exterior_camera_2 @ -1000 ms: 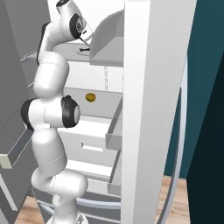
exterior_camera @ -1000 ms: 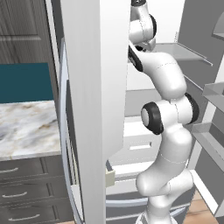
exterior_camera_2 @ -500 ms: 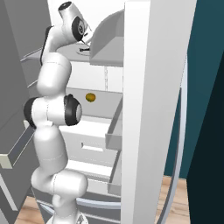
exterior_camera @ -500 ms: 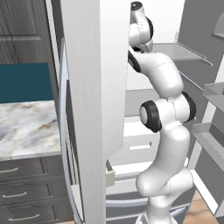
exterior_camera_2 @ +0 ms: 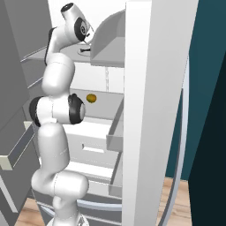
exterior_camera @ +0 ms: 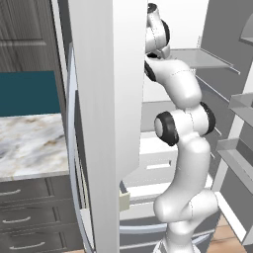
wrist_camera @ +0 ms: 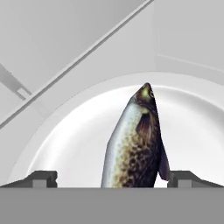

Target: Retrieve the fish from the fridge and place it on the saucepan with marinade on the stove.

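Note:
In the hand view the fish (wrist_camera: 133, 144), silvery with a dark speckled back, lies on a round white plate (wrist_camera: 65, 140) on a white shelf of the fridge (exterior_camera: 99, 123). Its head points away from the hand. My gripper (wrist_camera: 113, 178) is open just above the plate, and its fingertips (wrist_camera: 41, 178) stand wide apart on either side of the fish's rear part. The fish's tail end is hidden at the bottom edge. In the base views my arm (exterior_camera_2: 55, 88) reaches up into the fridge's upper shelf area (exterior_camera_2: 84, 49).
Both fridge doors (exterior_camera_2: 154, 110) stand open on either side of the arm, with grey door bins (exterior_camera: 237, 158). A small round yellowish item (exterior_camera_2: 91, 97) sits on a lower shelf above white drawers (exterior_camera_2: 95, 145). A marble counter (exterior_camera: 29, 143) lies to the left.
The arm's top joints have shifted very slightly inside the fridge. Its elbow and middle links have clearly shifted too.

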